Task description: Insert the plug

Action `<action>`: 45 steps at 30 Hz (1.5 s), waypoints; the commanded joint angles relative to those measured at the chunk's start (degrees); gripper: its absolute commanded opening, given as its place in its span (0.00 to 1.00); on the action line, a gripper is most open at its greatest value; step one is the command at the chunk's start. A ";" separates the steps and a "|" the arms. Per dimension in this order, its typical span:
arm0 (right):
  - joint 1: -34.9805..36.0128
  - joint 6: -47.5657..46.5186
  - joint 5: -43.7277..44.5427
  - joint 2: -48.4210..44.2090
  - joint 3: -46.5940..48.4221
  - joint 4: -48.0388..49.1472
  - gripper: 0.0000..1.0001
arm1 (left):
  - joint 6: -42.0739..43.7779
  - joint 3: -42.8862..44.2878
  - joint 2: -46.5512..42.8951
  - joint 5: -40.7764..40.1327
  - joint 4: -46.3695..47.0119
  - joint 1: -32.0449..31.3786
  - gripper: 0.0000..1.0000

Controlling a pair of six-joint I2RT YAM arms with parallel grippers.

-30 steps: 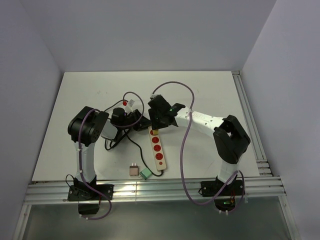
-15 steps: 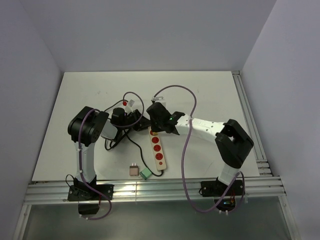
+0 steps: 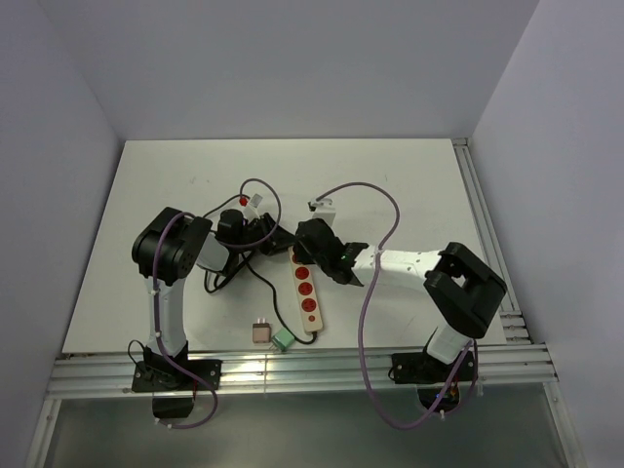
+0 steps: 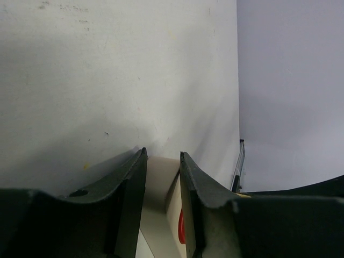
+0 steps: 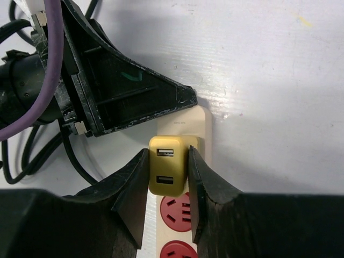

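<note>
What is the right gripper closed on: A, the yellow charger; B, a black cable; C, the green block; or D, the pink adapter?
A: the right wrist view shows the right gripper with a finger pressed on each side of the charger, which sits on the far end of the strip.

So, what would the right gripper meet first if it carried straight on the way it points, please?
Probably the power strip: the right gripper holds the yellow adapter over its end, so that touches first. The left gripper's finger lies just beside that line; depth is unclear.
</note>
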 commanded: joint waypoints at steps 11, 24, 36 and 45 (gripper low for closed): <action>2.61 7.27 -11.96 12.99 -16.26 -0.81 0.00 | 2.29 -0.07 -1.20 4.96 -8.30 -1.27 0.36; -1.59 -7.05 -4.03 3.66 -1.76 -8.97 0.00 | 2.55 3.79 -4.01 4.44 -12.78 1.63 0.41; -3.89 -8.20 -6.32 2.61 -3.08 -6.32 0.07 | -0.26 9.85 -8.40 6.19 -14.10 7.34 0.49; -5.82 -10.40 -7.20 0.42 5.00 -11.86 0.56 | -0.27 8.72 -19.29 3.31 -17.43 7.96 0.49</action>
